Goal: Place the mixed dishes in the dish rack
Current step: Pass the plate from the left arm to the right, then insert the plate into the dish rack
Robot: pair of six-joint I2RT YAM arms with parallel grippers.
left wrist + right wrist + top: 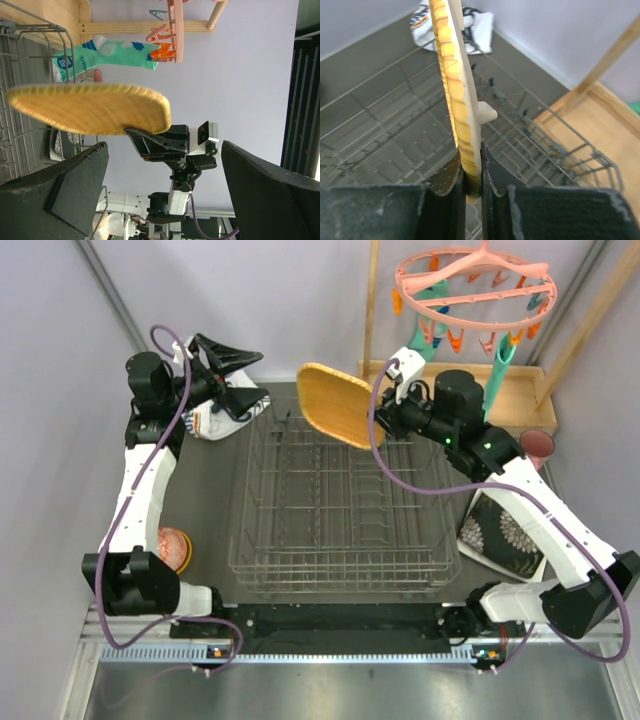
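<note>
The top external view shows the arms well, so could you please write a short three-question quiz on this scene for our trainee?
1. True or false: the right gripper is shut on the yellow plate.
2. Which lies on the table at the right of the dish rack? A black floral plate; B orange bowl; C white cloth.
3. Fill in: the left gripper, holding nothing, stands ___.
Key: 1 true; 2 A; 3 open.

left arm point(140, 480): stretched forward, jaws wide apart | right arm point(545, 508): stretched forward, jaws clamped
</note>
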